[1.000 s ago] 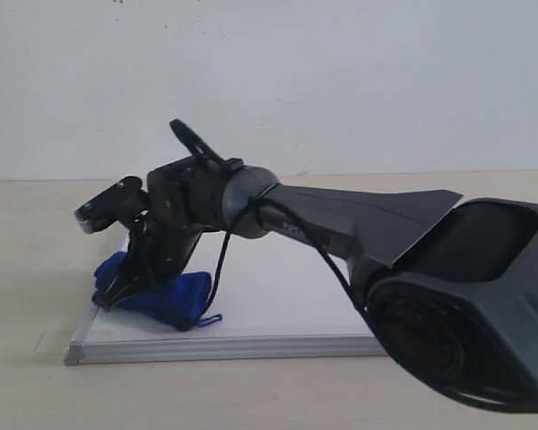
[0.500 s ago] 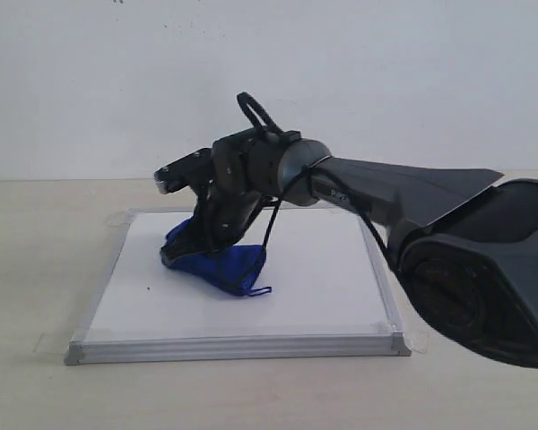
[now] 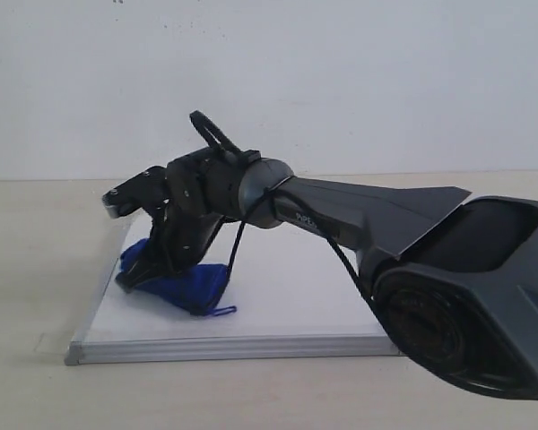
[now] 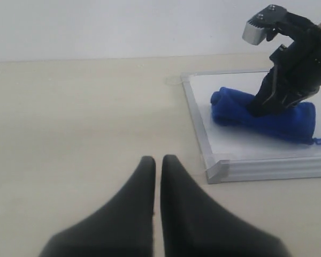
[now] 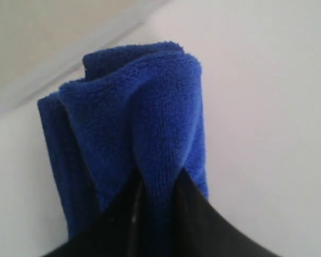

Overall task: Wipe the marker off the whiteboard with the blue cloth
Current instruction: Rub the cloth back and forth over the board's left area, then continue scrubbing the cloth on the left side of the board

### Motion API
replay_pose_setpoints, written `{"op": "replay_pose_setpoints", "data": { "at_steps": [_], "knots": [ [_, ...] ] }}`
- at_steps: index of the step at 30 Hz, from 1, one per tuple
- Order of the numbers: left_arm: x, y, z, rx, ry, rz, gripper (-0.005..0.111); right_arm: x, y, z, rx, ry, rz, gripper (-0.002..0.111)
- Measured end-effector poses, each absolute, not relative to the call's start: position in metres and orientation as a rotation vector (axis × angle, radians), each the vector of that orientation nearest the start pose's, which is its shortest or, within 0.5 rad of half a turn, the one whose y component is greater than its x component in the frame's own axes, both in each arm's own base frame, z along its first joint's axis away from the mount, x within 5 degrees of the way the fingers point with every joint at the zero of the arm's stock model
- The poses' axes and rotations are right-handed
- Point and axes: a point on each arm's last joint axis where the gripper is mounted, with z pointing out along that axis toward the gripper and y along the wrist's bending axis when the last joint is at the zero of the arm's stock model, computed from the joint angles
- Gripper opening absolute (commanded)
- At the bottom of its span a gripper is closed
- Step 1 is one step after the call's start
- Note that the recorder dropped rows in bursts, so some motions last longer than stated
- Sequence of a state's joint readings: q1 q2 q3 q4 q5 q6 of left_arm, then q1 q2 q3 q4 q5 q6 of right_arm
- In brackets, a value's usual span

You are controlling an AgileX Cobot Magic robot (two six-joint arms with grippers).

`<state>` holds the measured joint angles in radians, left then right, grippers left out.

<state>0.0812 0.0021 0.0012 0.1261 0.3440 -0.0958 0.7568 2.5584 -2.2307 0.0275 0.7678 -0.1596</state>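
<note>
The whiteboard (image 3: 287, 313) lies flat on the beige table (image 3: 36, 224), and wiping looks to be the step in hand. The blue cloth (image 3: 186, 287) is pressed onto the board's left part, near the frame. No red marker shows on the bare white surface, but the arm and cloth hide part of it, so I cannot tell whether ink is left. The next move likely calls for dragging the cloth across with steady downward pressure, staying inside the frame. The right gripper (image 3: 142, 274) is clamped on a fold of the cloth, jaws nearly together. The left gripper (image 4: 158, 160) hangs over the table beside the board, its 2 fingers together, holding nothing.
</note>
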Motion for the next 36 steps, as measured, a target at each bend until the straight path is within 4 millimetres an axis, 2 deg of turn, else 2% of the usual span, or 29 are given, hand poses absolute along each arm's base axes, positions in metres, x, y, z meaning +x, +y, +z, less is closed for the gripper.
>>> {"op": "replay_pose_setpoints", "data": {
  "at_steps": [4,7,12,15,16,20,22,26,29,31,36],
  "knots": [
    [0.053,0.008,0.182,-0.083,1.828,0.112,0.004,0.424,0.358,0.130,-1.034,2.330,0.036,0.000],
    [0.053,0.008,0.182,-0.083,1.828,0.112,0.004,0.428,0.354,0.130,-1.021,2.329,0.007,0.000],
    [0.053,0.008,0.182,-0.083,1.828,0.112,0.004,0.408,0.377,0.128,-1.175,2.285,0.125,0.000],
    [0.053,0.008,0.182,-0.083,1.828,0.112,0.004,0.387,0.402,0.132,-1.260,2.249,0.300,0.000],
    [0.053,0.008,0.182,-0.083,1.828,0.112,0.004,0.372,0.418,0.134,-1.304,2.221,0.388,0.000],
    [0.053,0.008,0.182,-0.083,1.828,0.112,0.004,0.369,0.424,0.137,-1.328,2.182,0.402,0.000],
    [0.053,0.008,0.182,-0.083,1.828,0.112,0.004,0.385,0.410,0.133,-1.276,2.206,0.351,0.000],
    [0.053,0.008,0.182,-0.083,1.828,0.112,0.004,0.430,0.363,0.130,-1.109,2.294,0.180,0.000],
    [0.053,0.008,0.182,-0.083,1.828,0.112,0.004,0.436,0.354,0.130,-1.064,2.322,0.110,0.000],
    [0.053,0.008,0.182,-0.083,1.828,0.112,0.004,0.424,0.367,0.130,-1.158,2.293,0.145,0.000],
    [0.053,0.008,0.182,-0.083,1.828,0.112,0.004,0.379,0.412,0.134,-1.366,2.204,0.246,0.000]
  ]
}}
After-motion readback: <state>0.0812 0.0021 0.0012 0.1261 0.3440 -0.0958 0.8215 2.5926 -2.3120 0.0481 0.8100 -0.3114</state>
